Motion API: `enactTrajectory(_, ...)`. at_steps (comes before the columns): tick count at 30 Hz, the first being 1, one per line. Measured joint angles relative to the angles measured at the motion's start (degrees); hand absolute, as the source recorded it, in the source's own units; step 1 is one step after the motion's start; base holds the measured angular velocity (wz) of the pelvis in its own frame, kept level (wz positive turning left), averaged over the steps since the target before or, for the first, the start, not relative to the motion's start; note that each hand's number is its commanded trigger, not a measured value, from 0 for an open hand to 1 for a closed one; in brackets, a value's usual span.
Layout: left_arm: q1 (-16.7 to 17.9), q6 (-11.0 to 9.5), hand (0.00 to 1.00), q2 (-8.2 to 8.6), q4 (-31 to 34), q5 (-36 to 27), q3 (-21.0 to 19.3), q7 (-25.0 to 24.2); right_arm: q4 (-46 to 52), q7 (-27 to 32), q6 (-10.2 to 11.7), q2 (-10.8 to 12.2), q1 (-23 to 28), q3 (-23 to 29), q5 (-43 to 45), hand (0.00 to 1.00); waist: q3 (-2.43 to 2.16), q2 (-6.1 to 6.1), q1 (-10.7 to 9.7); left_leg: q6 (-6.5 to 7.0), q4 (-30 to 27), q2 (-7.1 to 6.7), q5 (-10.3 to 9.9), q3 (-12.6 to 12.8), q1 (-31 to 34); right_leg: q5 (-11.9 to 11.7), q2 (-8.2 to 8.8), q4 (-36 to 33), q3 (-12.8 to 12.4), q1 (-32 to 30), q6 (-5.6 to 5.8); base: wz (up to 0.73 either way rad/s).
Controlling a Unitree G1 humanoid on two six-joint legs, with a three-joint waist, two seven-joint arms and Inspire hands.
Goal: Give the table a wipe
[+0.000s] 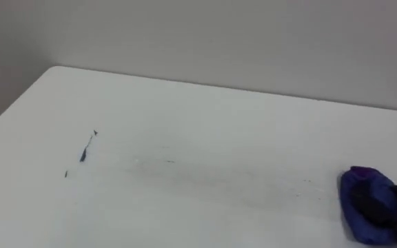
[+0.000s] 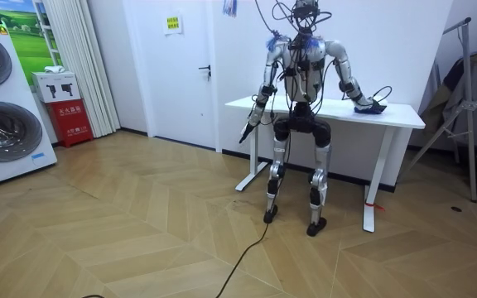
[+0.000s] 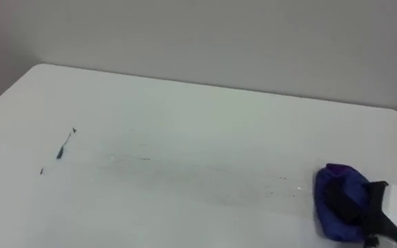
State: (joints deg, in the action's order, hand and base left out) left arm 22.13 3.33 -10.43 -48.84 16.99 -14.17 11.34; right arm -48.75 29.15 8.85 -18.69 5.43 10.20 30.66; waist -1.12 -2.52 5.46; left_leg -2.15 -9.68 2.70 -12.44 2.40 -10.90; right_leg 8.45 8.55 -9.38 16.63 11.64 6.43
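nearest, low at the view's right edge, the right hand (image 1: 383,207) sits on the bench (image 1: 205,114) with a bunched blue cloth (image 1: 355,187) under and around it. its dark fingers (image 1: 372,204) look curled into the folds, so i judge it is holding the cloth rather than just pressing it flat. the cloth bulges out past the fingers on the hand's left side, touching the bench top.

as for progress, the job looks partly done at best. a band of faint streaks (image 1: 185,167) runs away from the hand to its left, across the middle of the bench, which suggests that stretch has been gone over. well beyond that band, far to the hand's left near the bench's other end, a few dark marks (image 1: 86,150) lie untouched – a short slanted smear with small specks just beside it. those are what is left, and the cloth is well apart from them.

the left hand (image 2: 246,132) hangs below the bench edge at the robot's side in the room view – it is wide open.
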Motion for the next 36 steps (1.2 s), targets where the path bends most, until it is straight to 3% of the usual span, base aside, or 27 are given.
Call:
enactTrajectory(2, -0.1, 0.1, 0.0, 0.34, -1.1, 0.0, 1.5, 0.9, 0.5, -0.2, -1.6, 0.5, -1.1, -0.9, -0.1, 1.0, 0.0, 0.24, 0.5, -0.15, 0.1, 0.46, -0.1, 0.9, -0.1, -0.2, -0.45, -0.5, -0.6, -0.5, -0.28, -0.3)
enactTrajectory(5, -0.1, 0.5, 0.0, 1.08, -2.3, -0.4, 4.1, 1.6, 2.7, -0.4, -6.2, 1.3, -2.8, -3.4, -0.5, 1.0, 0.18, 0.59, 2.5, -0.51, 0.1, 1.32, -0.3, 2.5, -0.4, -0.8, -1.33, -0.4, -1.7, -1.1, -0.97, -0.4)
enactTrajectory(7, 0.2, 0.8, 0.0, 1.23, -2.3, -0.7, 5.6, 1.6, 5.5, -2.0, -10.7, 1.6, -5.0, -7.2, -0.7, 1.0, 0.38, 1.01, 4.9, -0.79, 0.3, 1.92, -0.3, 3.5, -0.5, -1.2, -2.07, -0.8, -2.7, -2.4, -1.61, -0.44)
enactTrajectory(9, 0.1, 1.5, 0.0, 1.97, -2.3, -0.6, 5.5, 1.6, 6.6, -4.6, -12.8, 2.3, -8.3, -10.9, 0.0, 0.76, 0.63, 1.54, 7.2, -1.05, 0.4, 2.04, -0.4, 3.3, -0.3, -1.5, -2.63, -1.4, -3.5, -3.8, -2.04, -0.35)
enactTrajectory(11, 0.0, 1.6, 0.0, 2.46, -2.2, -0.6, 5.8, 1.6, 7.2, -6.7, -13.5, 3.1, -12.3, -14.5, 2.7, 0.0, 1.14, 1.78, 8.7, -1.11, 0.4, 1.98, -0.4, 2.0, 0.6, -1.7, -3.0, -1.4, -3.6, -4.7, -2.39, -0.11)
enactTrajectory(12, 0.1, 1.9, 0.0, 2.66, -2.3, -0.6, 6.3, 1.6, 7.6, -7.8, -13.5, 3.5, -14.6, -17.0, 3.9, 0.0, 1.64, 2.04, 9.5, -1.15, 0.4, 1.95, -0.3, 1.2, 1.0, -1.7, -3.13, -1.3, -3.4, -4.9, -2.44, 0.2)
enactTrajectory(16, 1.1, 4.2, 0.0, 2.65, -2.2, -0.7, 7.2, 1.3, 10.7, -11.0, -13.6, 4.0, -17.7, -22.5, 5.9, 0.0, 1.56, 2.07, 12.9, -0.87, 0.5, 1.72, 0.2, -0.9, 2.2, -1.0, -3.01, -1.1, -2.0, -5.2, -2.39, 0.21)
enactTrajectory(18, 2.0, 5.1, 0.0, 2.56, -2.2, -1.5, 7.1, 0.6, 10.8, -11.7, -13.3, 4.0, -18.3, -23.1, 7.6, 0.0, 1.57, 2.15, 13.4, -0.82, 0.3, 1.71, 0.2, -1.7, 2.2, -1.0, -2.93, -1.2, -1.1, -5.0, -2.36, 0.23)
enactTrajectory(21, 2.2, 5.1, 0.0, 2.6, -1.9, -2.8, 7.3, 0.3, 10.8, -11.7, -12.8, 4.0, -17.8, -23.1, 8.4, 0.0, 1.54, 1.76, 12.7, -0.8, 0.3, 1.66, 0.3, -3.0, 2.2, -1.0, -2.72, -1.1, 1.0, -4.3, -2.33, 0.28)
enactTrajectory(25, 0.4, 4.1, 0.0, 2.47, -1.8, -2.8, 7.4, -0.6, 10.8, -11.6, -10.3, 4.1, -16.3, -23.3, 9.0, 0.0, 1.88, 0.95, 11.5, -0.8, 0.4, 1.52, 0.2, -3.0, 1.7, -0.7, -2.66, -0.3, 1.0, -3.3, -1.97, 0.06)
enactTrajectory(29, -2.6, 2.5, 0.0, 2.41, -1.7, -2.8, 7.7, -0.7, 11.3, -11.2, -7.2, 4.4, -15.9, -22.8, 9.7, 0.0, 1.89, 0.37, 9.5, -0.8, 0.5, 1.52, 0.2, -2.3, 2.4, -0.6, -2.65, -0.2, 0.7, -3.8, -1.86, -0.06)
enactTrajectory(31, -2.7, 1.7, 0.0, 2.15, -0.4, -2.7, 7.7, -0.6, 12.1, -10.9, -6.0, 5.4, -14.9, -22.6, 10.2, 0.0, 1.7, 0.42, 7.6, -0.8, 0.6, 1.52, 0.2, -2.1, 2.3, -0.6, -2.67, -0.2, 0.6, -3.6, -1.89, -0.04)
enactTrajectory(33, -3.6, 1.5, 0.0, 2.15, 0.3, -2.8, 8.3, -0.5, 14.7, -10.7, -5.4, 5.4, -13.0, -22.5, 10.3, 0.0, 1.61, 0.57, 7.0, -0.8, 0.7, 1.52, 0.2, -1.5, 2.3, -0.7, -2.67, -0.2, 0.0, -3.9, -1.94, -0.14)
enactTrajectory(36, -3.7, 1.5, 0.0, 2.47, 0.5, -2.9, 8.8, -0.4, 17.7, -10.6, -4.4, 5.8, -10.1, -22.5, 10.9, 0.0, 0.67, 1.02, 5.8, -0.77, 0.9, 1.44, 0.2, -0.8, 2.2, -0.7, -2.67, -0.3, -0.9, -4.3, -2.03, -0.13)
